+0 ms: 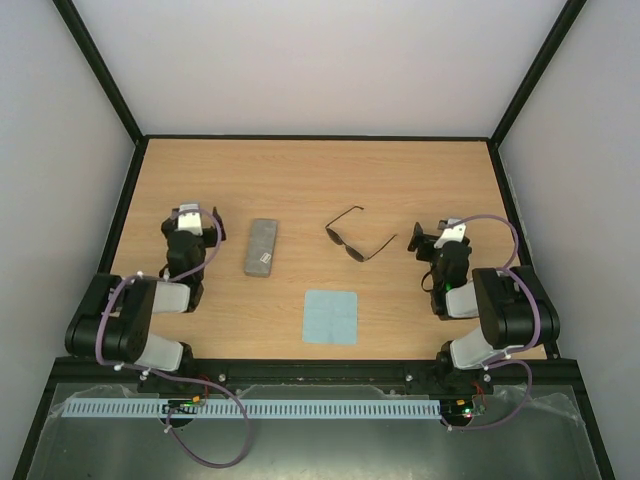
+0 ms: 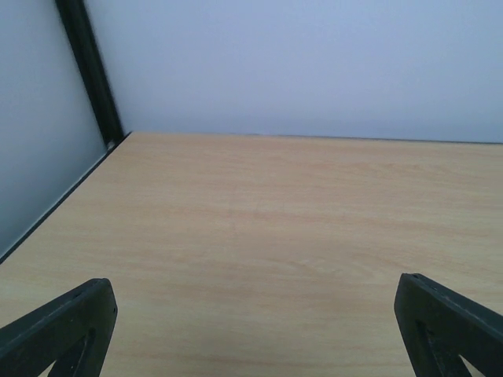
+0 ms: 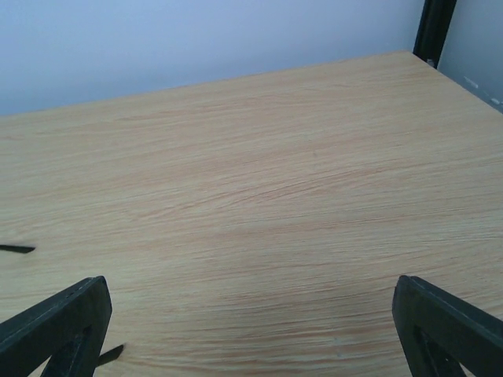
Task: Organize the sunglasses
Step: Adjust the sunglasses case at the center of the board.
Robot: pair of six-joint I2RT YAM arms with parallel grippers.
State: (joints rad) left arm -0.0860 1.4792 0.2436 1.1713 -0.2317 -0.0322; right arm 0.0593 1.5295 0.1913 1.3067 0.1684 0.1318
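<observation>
Dark-framed sunglasses (image 1: 357, 238) lie untouched; L end effector (image 2: 253, 298) & R end effector (image 3: 250, 294) both released.

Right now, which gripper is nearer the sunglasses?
Right. The right gripper sits just right of the sunglasses; the left gripper is farther left, beyond the case.

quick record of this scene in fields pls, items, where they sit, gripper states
sunglasses: mid-table, temple arms unfolded, not held
grey case: closed, left of the sunglasses, apart from them
blue cloth: flat, nearer the robot bases than both
left gripper: open, empty, left of the case
right gripper: open, empty, right of the sunglasses
</observation>
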